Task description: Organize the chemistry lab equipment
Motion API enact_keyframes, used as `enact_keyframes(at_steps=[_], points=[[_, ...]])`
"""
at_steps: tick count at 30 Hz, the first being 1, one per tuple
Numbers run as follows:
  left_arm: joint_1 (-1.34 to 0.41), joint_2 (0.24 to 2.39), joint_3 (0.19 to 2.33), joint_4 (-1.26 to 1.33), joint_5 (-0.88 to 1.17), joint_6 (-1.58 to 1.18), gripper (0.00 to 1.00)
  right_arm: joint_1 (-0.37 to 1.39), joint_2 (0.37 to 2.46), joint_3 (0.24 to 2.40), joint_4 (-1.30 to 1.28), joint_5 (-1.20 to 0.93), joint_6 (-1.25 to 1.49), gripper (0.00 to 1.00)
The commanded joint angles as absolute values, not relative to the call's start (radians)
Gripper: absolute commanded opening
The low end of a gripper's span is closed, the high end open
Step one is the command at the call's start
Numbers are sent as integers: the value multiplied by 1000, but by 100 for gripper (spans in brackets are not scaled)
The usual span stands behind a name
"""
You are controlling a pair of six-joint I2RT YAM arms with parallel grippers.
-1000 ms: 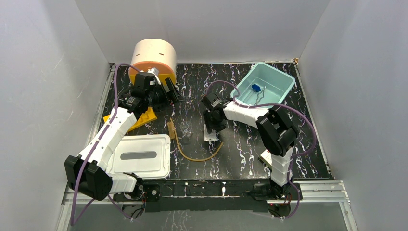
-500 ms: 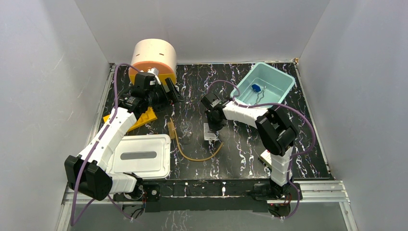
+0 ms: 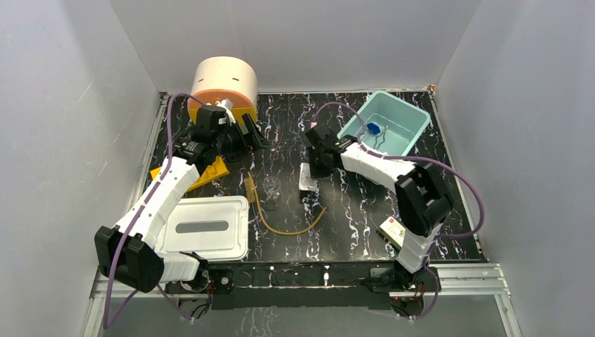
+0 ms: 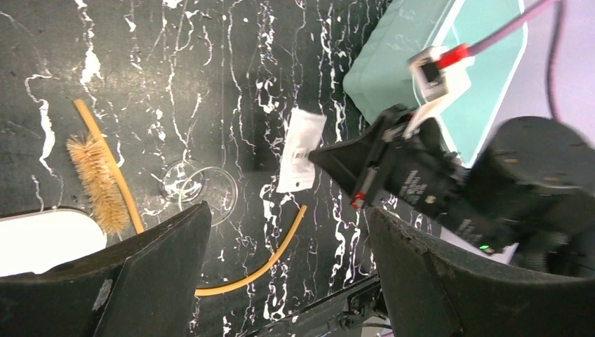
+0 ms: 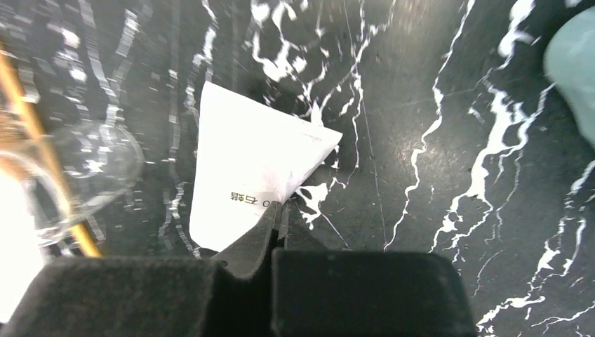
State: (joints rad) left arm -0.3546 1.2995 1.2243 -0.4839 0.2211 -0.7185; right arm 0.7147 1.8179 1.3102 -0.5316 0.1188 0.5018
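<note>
Right gripper (image 5: 277, 210): pinching one edge of the white packet (image 5: 252, 168), mid-table; print legible in its wrist view alone
Left gripper (image 4: 288, 210): spread wide
Left wrist and top views: bristle brush (image 4: 95, 182) beside tiny glass flask (image 4: 210, 196); amber hose (image 4: 266, 256) nearby
Top view only: blue-tipped piece (image 3: 373, 128) inside teal bin (image 3: 405, 104)

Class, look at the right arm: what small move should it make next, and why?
Probably carry the packet toward the teal bin. The right gripper is shut on the packet's edge, and the bin, already holding a blue-tipped piece, sits just beyond it.
</note>
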Motion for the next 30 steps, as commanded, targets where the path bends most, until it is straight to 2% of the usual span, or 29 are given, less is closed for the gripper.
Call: enact_keyframes(at_steps=[1,9,15,20,24,27,30], points=[[-350,1281,1204,-427,327,-726,82,664,1678,1300,-418,66,514,0],[-375,1384,1189,-291,567,-763,82,624,1593,1330,-349,-74,556,0],[-391,1491,1212,-199,648,-786,76,614,1571,1341,-316,-146,606,0],[-404,1546,1211,-167,638,-798,62,600,1550,1335,-290,-185,627,0],[-409,1560,1207,-118,686,-831,45,594,1549,1333,-287,-205,630,0],[-430,1556,1180,-64,696,-877,40,591,1552,1330,-278,-220,640,0],[-442,1554,1168,-62,682,-886,26,592,1553,1328,-264,-235,655,0]])
